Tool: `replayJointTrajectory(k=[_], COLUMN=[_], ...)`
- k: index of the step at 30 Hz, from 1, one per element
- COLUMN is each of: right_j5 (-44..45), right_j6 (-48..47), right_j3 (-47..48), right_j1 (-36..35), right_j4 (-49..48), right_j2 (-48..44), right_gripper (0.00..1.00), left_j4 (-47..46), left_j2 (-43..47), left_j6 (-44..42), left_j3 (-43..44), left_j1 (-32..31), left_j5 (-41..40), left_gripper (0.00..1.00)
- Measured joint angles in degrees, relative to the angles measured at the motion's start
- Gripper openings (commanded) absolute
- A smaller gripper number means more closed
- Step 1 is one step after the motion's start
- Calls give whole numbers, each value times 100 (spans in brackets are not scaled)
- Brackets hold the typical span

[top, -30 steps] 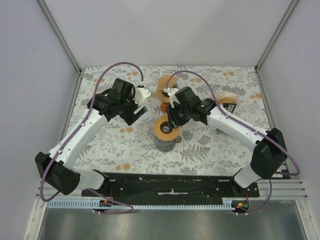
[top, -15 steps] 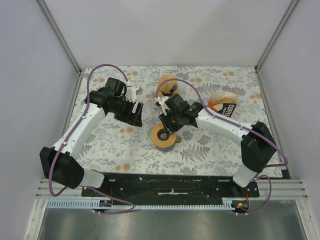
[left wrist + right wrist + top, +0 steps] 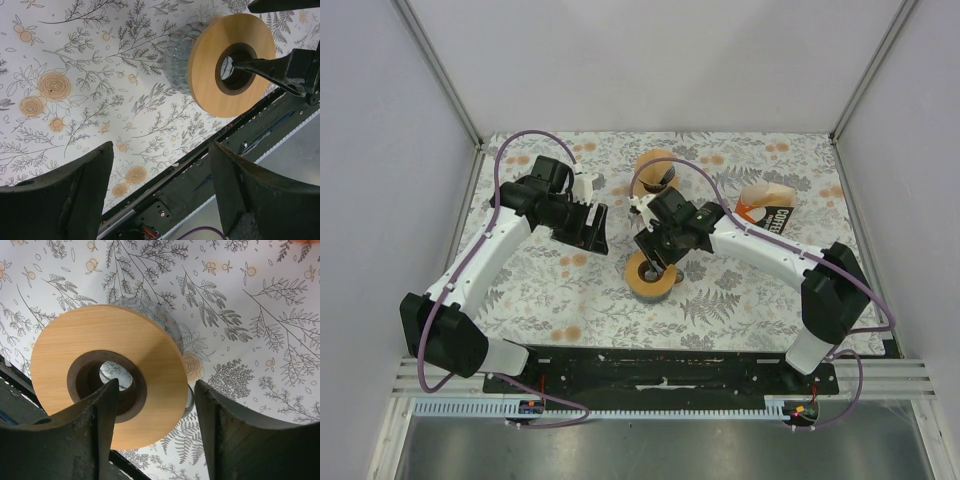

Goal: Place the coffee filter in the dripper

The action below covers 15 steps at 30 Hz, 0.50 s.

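Floral table: right tool open, empty, straddling the dripper collar just below it, one finger over the hole; left tool wide, empty, dripper off to its right; tan coffee filter beyond the right tool.
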<state>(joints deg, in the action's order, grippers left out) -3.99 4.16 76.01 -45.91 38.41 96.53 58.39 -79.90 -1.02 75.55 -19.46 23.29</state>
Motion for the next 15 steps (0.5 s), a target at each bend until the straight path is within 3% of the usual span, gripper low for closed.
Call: replayJointTrajectory(k=[8,12,15], right_j5=[192,798,1093], right_j6=[-96,-11,205], right_j3=[129,-149,-649], right_j1=[0,118,675], right_j4=[203,105,-31], right_j2=[-407,-1416,-2452], right_gripper=[84,85,86], left_j4=[-13,-15,-22], left_j2=[0,0,0], left_j6=[2,2,2], left_j3=[2,66,197], left_j1=[0,0,0], left_j5=[66,48,-59], left_gripper=[81,80,80])
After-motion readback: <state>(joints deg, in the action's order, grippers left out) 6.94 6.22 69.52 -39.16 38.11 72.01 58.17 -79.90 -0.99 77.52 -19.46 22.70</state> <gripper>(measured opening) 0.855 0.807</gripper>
